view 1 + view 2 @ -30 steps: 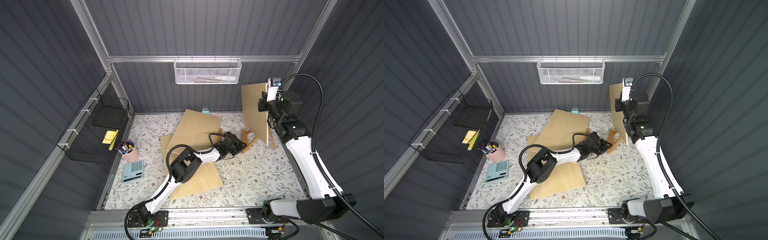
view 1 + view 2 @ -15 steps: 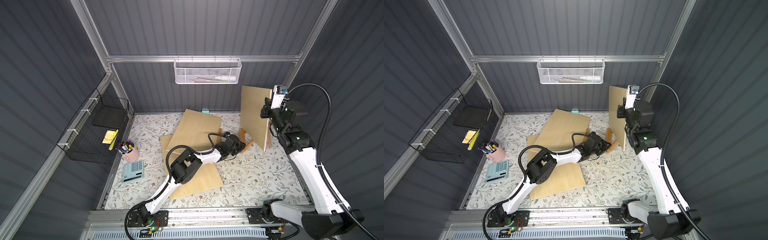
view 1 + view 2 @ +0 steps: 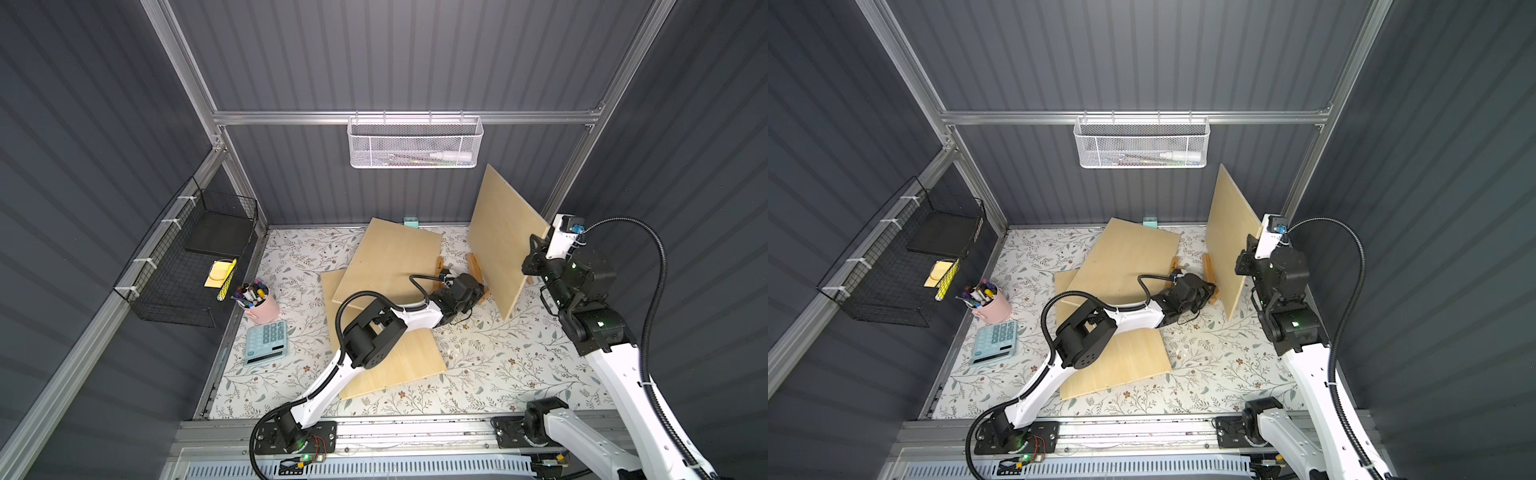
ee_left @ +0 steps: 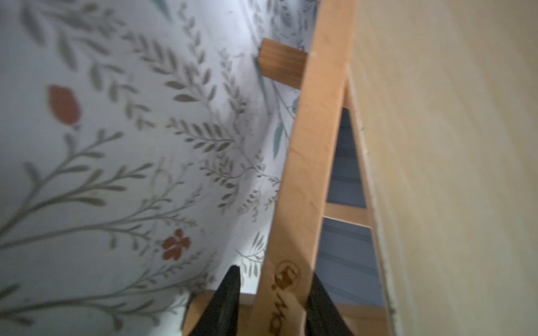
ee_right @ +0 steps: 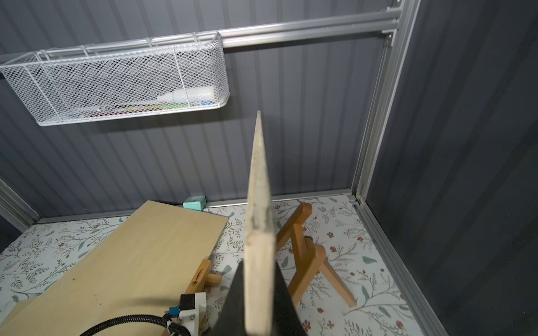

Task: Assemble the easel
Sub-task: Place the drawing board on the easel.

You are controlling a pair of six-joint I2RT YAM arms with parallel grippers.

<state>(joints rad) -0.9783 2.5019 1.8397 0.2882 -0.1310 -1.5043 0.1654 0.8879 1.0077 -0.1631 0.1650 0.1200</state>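
My right gripper (image 3: 532,259) (image 5: 259,279) is shut on the right edge of a pale wooden board (image 3: 503,241) (image 3: 1229,241) (image 5: 259,232), which it holds upright on edge. The board stands in front of the orange-brown easel frame (image 3: 473,266) (image 5: 302,247) at the back right of the table, hiding most of it in both top views. My left gripper (image 3: 478,289) (image 4: 275,272) reaches low to the frame's foot. It is open, and its fingers (image 4: 230,291) straddle a frame bar (image 4: 308,163) stamped with a logo, with a gap on one side. The board's face runs close beside that bar.
Two more pale boards lie flat, one (image 3: 390,262) overlapping the other (image 3: 395,361) under my left arm. A pink pen cup (image 3: 257,303) and a calculator (image 3: 266,343) sit at the left. A white mesh basket (image 3: 415,141) hangs on the back wall, a black wire basket (image 3: 187,257) on the left wall.
My right arm has come down and nearer with the board, whose lower edge now sits low beside the easel. My left gripper's jaws have widened around the bar.
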